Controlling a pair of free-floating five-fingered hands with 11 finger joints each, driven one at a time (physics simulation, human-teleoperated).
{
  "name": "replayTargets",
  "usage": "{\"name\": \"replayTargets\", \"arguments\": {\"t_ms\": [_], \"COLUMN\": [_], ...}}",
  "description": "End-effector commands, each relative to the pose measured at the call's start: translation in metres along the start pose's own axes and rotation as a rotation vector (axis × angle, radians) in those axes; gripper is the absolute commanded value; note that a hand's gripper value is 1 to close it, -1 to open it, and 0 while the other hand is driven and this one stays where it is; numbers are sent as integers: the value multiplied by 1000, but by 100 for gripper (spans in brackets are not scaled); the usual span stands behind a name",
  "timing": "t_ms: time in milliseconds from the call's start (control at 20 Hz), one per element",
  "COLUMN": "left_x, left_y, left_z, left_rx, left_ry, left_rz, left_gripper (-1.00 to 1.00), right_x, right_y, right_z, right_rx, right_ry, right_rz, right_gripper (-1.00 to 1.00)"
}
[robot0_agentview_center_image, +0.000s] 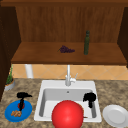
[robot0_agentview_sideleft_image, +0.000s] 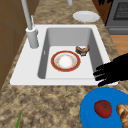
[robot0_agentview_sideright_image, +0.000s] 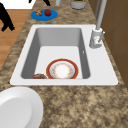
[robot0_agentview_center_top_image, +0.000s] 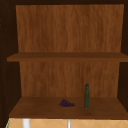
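Note:
My left hand (robot0_agentview_center_image: 23, 95) hovers over the back edge of a blue plate (robot0_agentview_center_image: 10, 112) on the counter left of the sink. One finger points down at the tomato (robot0_agentview_center_image: 21, 106). In the left side view this hand (robot0_agentview_sideleft_image: 113, 72) reaches with straight fingers between the sink's corner and the blue plate (robot0_agentview_sideleft_image: 88, 110), just past the tomato (robot0_agentview_sideleft_image: 103, 108). My right hand (robot0_agentview_center_image: 89, 97) hangs over the sink's right part with its fingers drooping loosely and holds nothing. A red-rimmed plate (robot0_agentview_sideleft_image: 65, 61) lies in the basin with a brown pastry (robot0_agentview_sideleft_image: 82, 50) beside it.
A large red round shape (robot0_agentview_center_image: 67, 114) covers the sink's front edge. A white plate (robot0_agentview_center_image: 115, 115) sits on the counter at the right. The tap (robot0_agentview_center_image: 68, 76) stands behind the basin. Grapes (robot0_agentview_center_image: 66, 49) and a green bottle (robot0_agentview_center_image: 86, 43) rest on the shelf. A potted plant (robot0_agentview_center_image: 9, 81) stands far left.

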Motion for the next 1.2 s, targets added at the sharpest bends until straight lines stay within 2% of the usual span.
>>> {"name": "replayTargets", "arguments": {"t_ms": [0, 100, 200, 250, 400, 500, 750, 950, 1150], "left_x": [-24, -24, -29, -32, -34, -37, -34, -21, -19], "left_y": [-6, -11, -15, -17, -9, -7, -2, -14, -23], "left_z": [8, 7, 9, 10, 17, 20, 27, 35, 43], "left_rx": [-77, -102, -106, -107, -78, -76, -86, -106, -104], "left_ry": [-49, -61, -64, -64, -66, -71, -72, -45, -75], "left_rz": [21, 3, 1, 3, -14, -22, -47, -57, -61], "left_gripper": [-100, -100, -100, -100, -100, -100, -100, -100, -100], "right_x": [0, 0, 0, 0, 0, 0, 0, 0, 0], "right_y": [0, 0, 0, 0, 0, 0, 0, 0, 0], "right_z": [0, 0, 0, 0, 0, 0, 0, 0, 0], "right_rx": [0, 0, 0, 0, 0, 0, 0, 0, 0], "right_ry": [0, 0, 0, 0, 0, 0, 0, 0, 0], "right_rz": [0, 0, 0, 0, 0, 0, 0, 0, 0], "right_gripper": [0, 0, 0, 0, 0, 0, 0, 0, 0]}}
